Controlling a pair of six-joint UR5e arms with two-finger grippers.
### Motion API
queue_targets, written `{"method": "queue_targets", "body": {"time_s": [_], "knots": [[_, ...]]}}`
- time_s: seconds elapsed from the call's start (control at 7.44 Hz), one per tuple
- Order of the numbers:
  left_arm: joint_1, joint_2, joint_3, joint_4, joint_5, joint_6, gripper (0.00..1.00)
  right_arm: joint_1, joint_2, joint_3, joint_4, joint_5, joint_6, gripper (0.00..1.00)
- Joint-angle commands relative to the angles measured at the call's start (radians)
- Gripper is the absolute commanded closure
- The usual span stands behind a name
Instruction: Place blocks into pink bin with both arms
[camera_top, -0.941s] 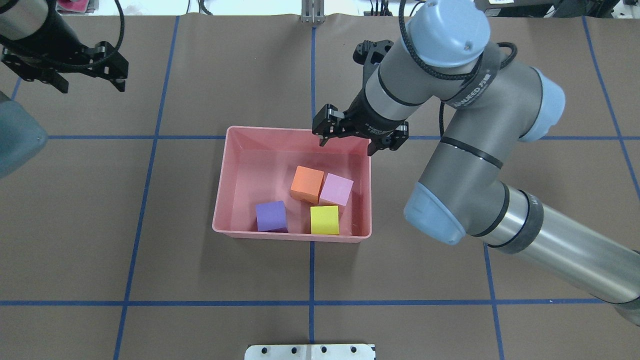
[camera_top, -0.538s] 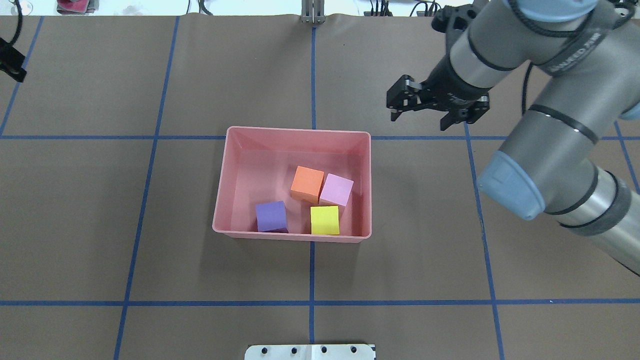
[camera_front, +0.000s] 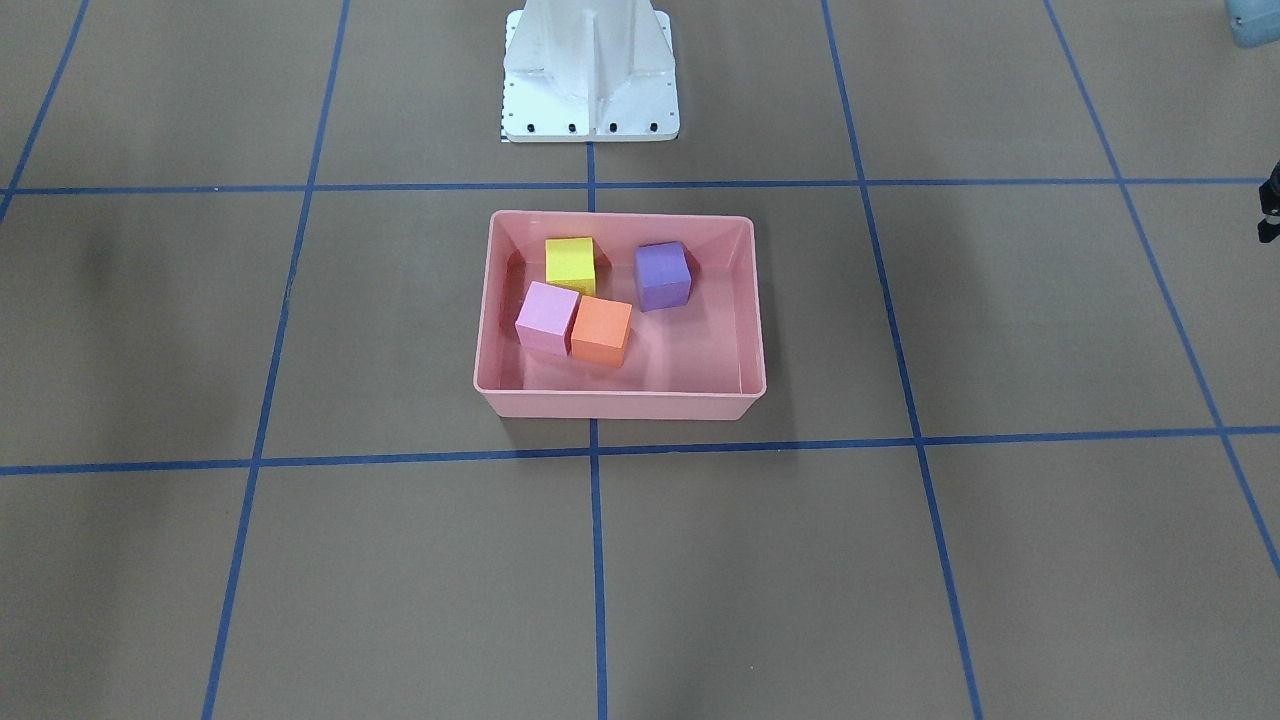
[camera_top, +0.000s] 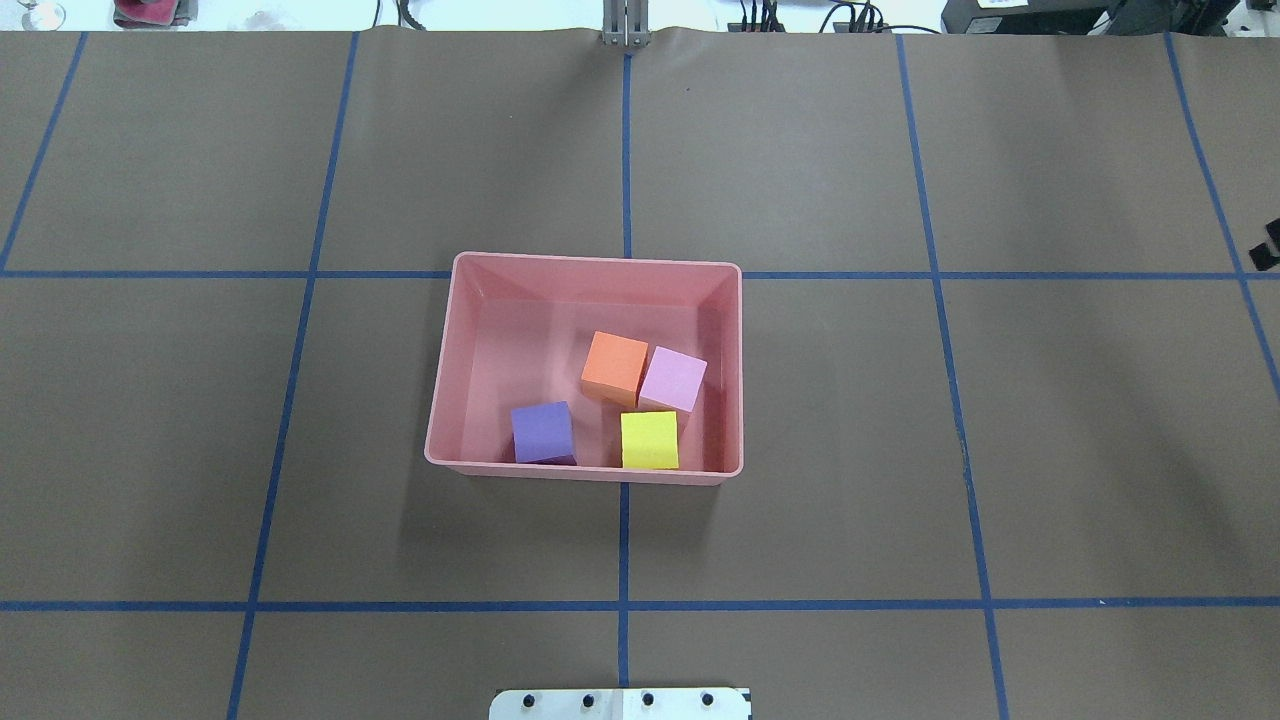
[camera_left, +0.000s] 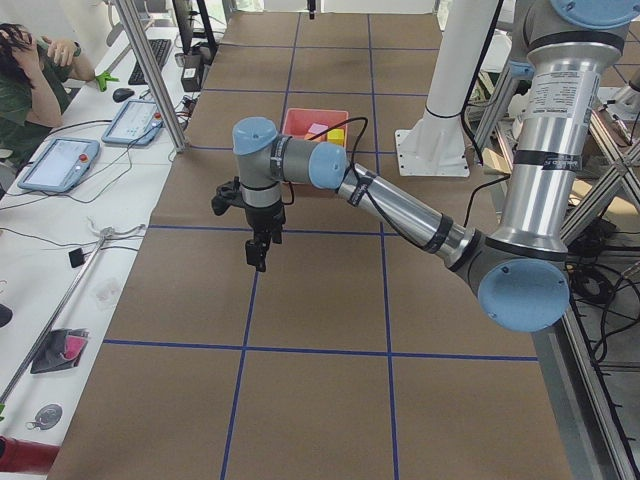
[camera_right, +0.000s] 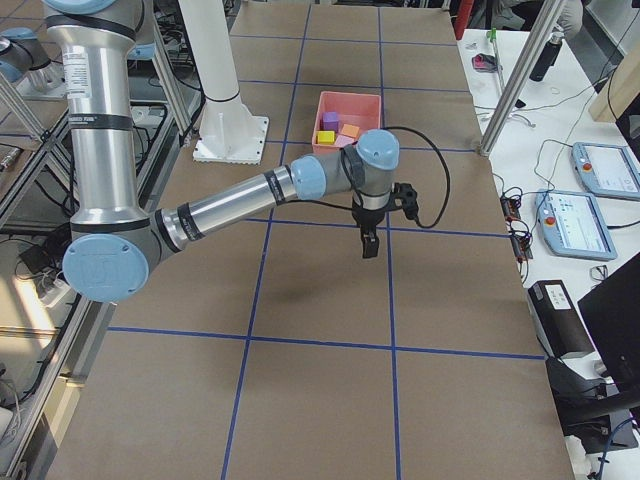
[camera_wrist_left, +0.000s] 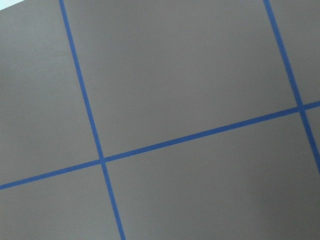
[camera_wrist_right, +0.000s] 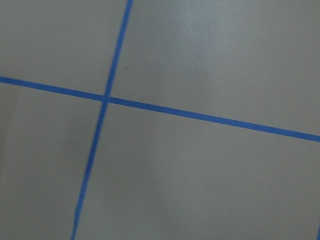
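The pink bin (camera_top: 590, 261) stands at the table's middle. In it lie the orange block (camera_top: 614, 365), the light pink block (camera_top: 673, 380), the yellow-green block (camera_top: 649, 440) and the purple block (camera_top: 542, 431). The front-facing view shows the bin (camera_front: 620, 405) with the same blocks. Both arms are far from the bin. My left gripper (camera_left: 257, 250) hangs over bare table towards the robot's left end. My right gripper (camera_right: 369, 243) hangs over bare table towards the right end. Only a black sliver of it (camera_top: 1268, 245) shows overhead. The left one is open. I cannot tell whether the right one is open or shut. Nothing shows between the fingers.
The white base pedestal (camera_front: 590, 70) stands behind the bin. Blue tape lines grid the brown table cover. An operator (camera_left: 30, 80) sits at a side desk with tablets. Both wrist views show only brown cover and tape lines.
My right arm has swung from the bin's far right corner out to the right, leaving the overhead view. My left gripper has left it on the left. The blocks have not moved.
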Motion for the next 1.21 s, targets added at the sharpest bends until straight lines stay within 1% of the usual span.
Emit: {"method": "queue_targets", "body": {"time_s": [0.0,0.13,0.27,0.4,0.54,0.67,0.81,1.08], "knots": [[-0.045,0.06,0.031,-0.091,-0.118,0.01,0.0,0.12,-0.016,-0.094,0.053,0.025,-0.078,0.0],[-0.053,0.087,0.063,-0.099,-0.13,0.012,0.0,0.12,-0.009,-0.096,0.074,-0.021,-0.101,0.0],[-0.096,0.09,0.109,-0.114,-0.132,0.012,0.0,0.12,-0.011,-0.108,0.077,-0.031,-0.096,0.0],[-0.109,0.135,0.109,-0.137,-0.138,0.024,0.0,0.122,-0.015,-0.152,0.079,-0.025,-0.092,0.0],[-0.122,0.176,0.106,-0.167,-0.139,0.086,0.0,0.125,-0.014,-0.157,0.077,-0.02,-0.089,0.0],[-0.129,0.193,0.123,-0.171,-0.139,0.097,0.0,0.126,-0.028,-0.159,0.077,0.004,-0.092,0.0],[-0.13,0.234,0.146,-0.232,-0.138,0.12,0.0,0.134,-0.041,-0.157,0.077,0.023,-0.095,0.0],[-0.13,0.248,0.157,-0.26,-0.138,0.111,0.0,0.151,-0.043,-0.159,0.077,0.027,-0.101,0.0]]}}
